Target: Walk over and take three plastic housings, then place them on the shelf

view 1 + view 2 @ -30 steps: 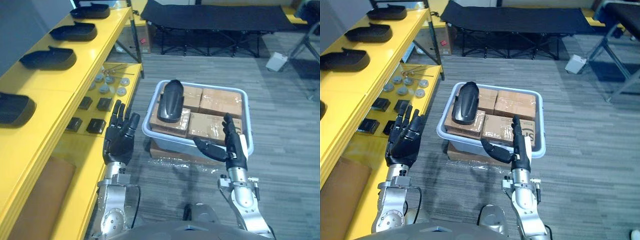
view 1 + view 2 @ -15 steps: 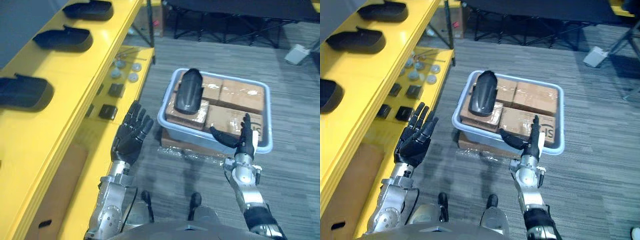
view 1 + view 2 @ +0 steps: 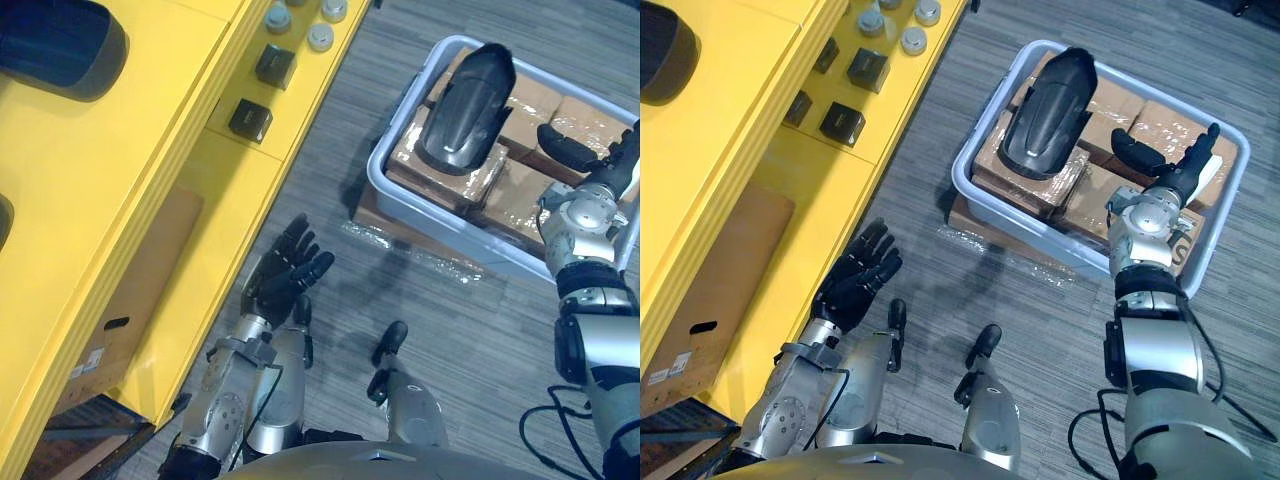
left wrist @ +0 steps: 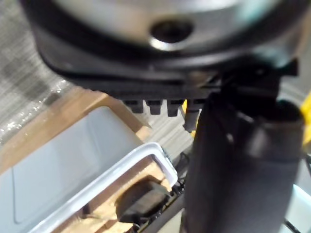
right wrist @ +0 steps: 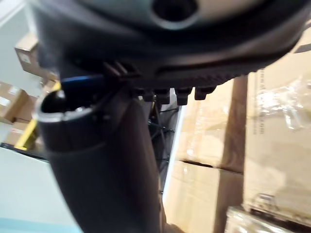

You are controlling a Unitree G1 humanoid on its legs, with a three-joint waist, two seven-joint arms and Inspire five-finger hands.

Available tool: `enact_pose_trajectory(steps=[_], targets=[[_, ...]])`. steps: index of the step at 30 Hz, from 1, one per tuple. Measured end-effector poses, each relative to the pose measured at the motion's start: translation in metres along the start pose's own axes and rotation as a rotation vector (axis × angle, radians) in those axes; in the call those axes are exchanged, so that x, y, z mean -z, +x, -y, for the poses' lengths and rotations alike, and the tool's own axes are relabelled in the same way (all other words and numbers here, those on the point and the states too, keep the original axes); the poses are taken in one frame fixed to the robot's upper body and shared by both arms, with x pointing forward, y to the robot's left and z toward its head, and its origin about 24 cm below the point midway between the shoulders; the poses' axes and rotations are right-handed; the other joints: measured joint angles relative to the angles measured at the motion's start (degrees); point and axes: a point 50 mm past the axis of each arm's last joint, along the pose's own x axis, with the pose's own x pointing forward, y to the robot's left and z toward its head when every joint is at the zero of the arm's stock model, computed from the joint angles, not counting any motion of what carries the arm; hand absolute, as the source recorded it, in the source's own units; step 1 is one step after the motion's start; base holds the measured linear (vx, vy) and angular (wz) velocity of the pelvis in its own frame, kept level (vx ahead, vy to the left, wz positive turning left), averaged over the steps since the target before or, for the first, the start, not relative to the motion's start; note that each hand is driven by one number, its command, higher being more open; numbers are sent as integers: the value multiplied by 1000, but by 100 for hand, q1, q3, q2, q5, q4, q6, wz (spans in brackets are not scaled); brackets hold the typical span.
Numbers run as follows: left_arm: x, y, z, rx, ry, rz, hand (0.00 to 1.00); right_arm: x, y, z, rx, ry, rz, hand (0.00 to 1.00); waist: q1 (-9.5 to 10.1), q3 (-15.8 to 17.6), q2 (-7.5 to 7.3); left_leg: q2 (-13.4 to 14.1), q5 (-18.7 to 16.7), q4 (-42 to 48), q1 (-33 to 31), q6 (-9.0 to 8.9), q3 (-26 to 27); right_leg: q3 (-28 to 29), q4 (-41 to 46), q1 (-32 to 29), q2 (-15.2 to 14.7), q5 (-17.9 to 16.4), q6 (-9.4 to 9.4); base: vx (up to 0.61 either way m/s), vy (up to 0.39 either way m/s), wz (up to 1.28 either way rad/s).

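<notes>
- We see one black plastic housing [image 3: 1045, 115] lying on the taped cardboard boxes [image 3: 1025, 185] that fill a pale grey bin [image 3: 962, 185] on the floor.
- Our right hand [image 3: 1172, 172] is over the boxes in the bin, just beside the housing and apart from it. Its fingers are straight, its thumb is spread wide, and it holds nothing.
- Our left hand [image 3: 858, 280] hangs low between the yellow shelf [image 3: 150, 130] and the bin, above the floor. Its fingers are fanned out and relaxed, and it is empty.
- Another dark housing [image 3: 60, 45] sits on the shelf's upper level, well apart from the bin.
- On the lower level we make out small black blocks [image 3: 250, 120] and grey round discs [image 3: 320, 38].
- A brown carton [image 3: 130, 290] lies further along that level, near our left hand.
- The bin rests on a flat cardboard box [image 3: 960, 215].
</notes>
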Motion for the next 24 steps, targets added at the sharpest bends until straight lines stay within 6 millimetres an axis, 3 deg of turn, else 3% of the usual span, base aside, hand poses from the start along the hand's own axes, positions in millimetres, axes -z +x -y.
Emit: enact_pose_trajectory(steps=[2,6,9,20,24], targets=[[8,2,-2,-3,-5,-29,100,-5,6,6,16,-16,-31,100,62,122,134,1,-62,156,-108,51,-12,-18,74,-70,-7,-2,-1,-83,38,-1],[25,2,-9,-36,-5,-77,100,-34,19,21,58,-37,-32,100,246,311,421,31,-125,497,-542,109,-11,-60,303,-443,-89,-85,-105,-121,67,-4],[36,-3,-18,-98,-1,-110,100,-54,23,24,62,-56,6,100,424,389,511,81,-127,619,-748,112,-43,-318,409,-597,-129,-105,-138,-87,11,-3],[45,-14,-36,-220,72,-94,100,-133,12,-6,126,-159,341,100,630,444,602,90,-85,627,-948,88,-215,-676,944,-875,-269,-301,-217,-18,-10,7],[44,-16,-38,-229,70,-88,100,-150,9,-1,191,-229,451,100,631,469,562,113,-107,691,-865,68,-264,-734,1268,-864,-324,-465,-265,-3,-4,4]])
